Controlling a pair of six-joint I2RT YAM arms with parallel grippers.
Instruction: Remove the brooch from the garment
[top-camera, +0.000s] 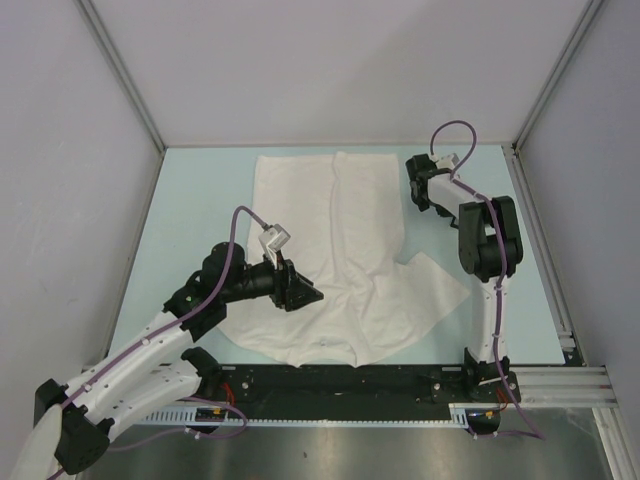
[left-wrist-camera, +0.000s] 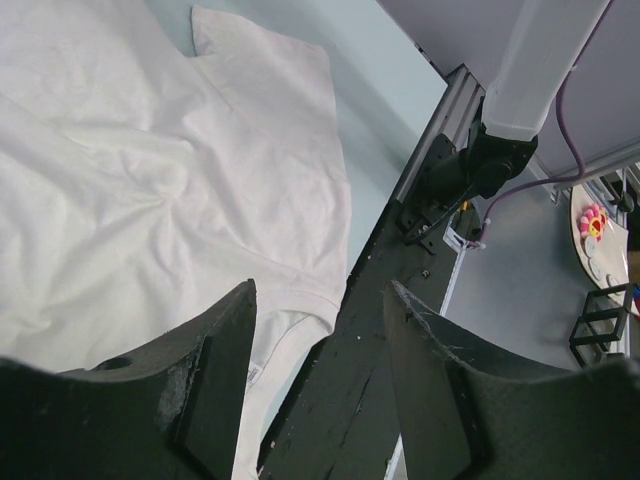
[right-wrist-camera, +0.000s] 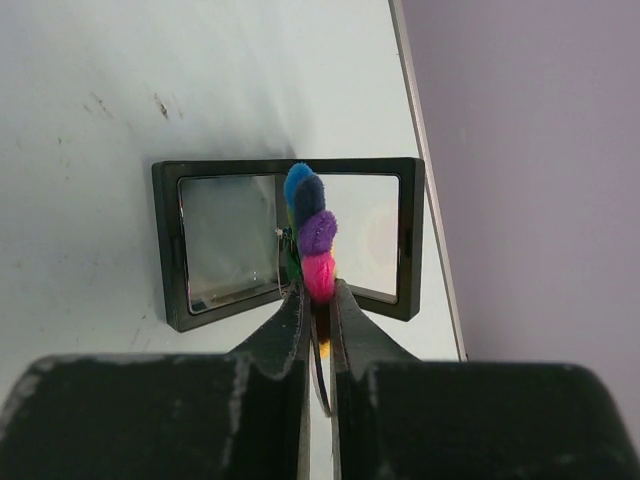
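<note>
Only the right wrist view shows us the one brooch, pinched edge-on in the right pincer, with one black-framed case beyond its tips. Overhead, we count one garment under the spread left pincer.

- Small fuzzy flower brooch: petals blue, navy, purple, pink.
- Large soft cloth T-shirt: plain white.
- Flat worktop: pale blue-green.
- Shallow rectangular plastic frame: black rim, glossy grey panes.
- Thin arm cable: purple.
</note>
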